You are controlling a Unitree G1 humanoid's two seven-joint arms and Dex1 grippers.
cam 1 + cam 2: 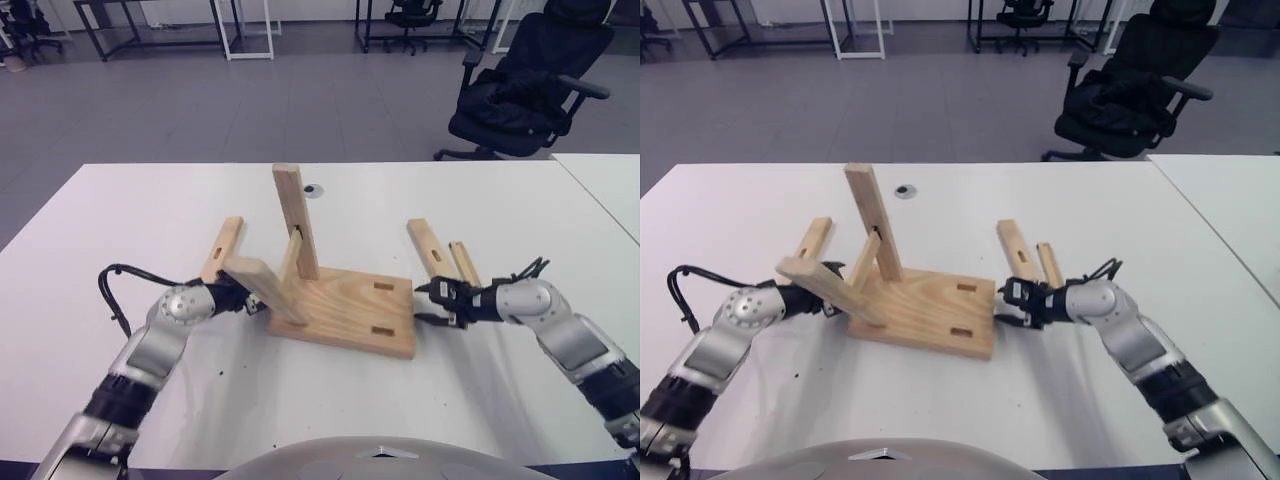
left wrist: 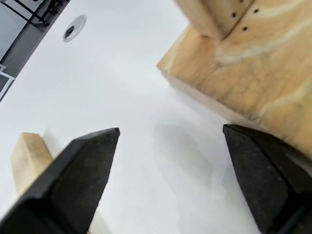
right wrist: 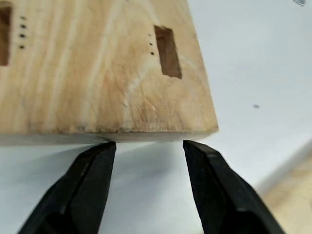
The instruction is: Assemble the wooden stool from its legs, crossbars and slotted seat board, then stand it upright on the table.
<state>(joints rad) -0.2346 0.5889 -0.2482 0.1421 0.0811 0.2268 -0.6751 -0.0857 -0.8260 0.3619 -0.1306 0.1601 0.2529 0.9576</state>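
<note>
Seat board flat mid-bench, leg pair slotted at its left side, near one leaning. Left claw agape, empty, beside that corner. Right claw agape at board's right edge. Probably next: both claws turn the board so its legs point away.

left gripper: 2 fingers spread wide (arm low, elbow bent) | right gripper: fingers apart, forearm angled inward

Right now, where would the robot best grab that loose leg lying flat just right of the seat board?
Probably mid-length on the loose leg, coming from above with the jaws spanning its narrow width: it lies flat and its long sides look free. The right gripper is nearest.
</note>
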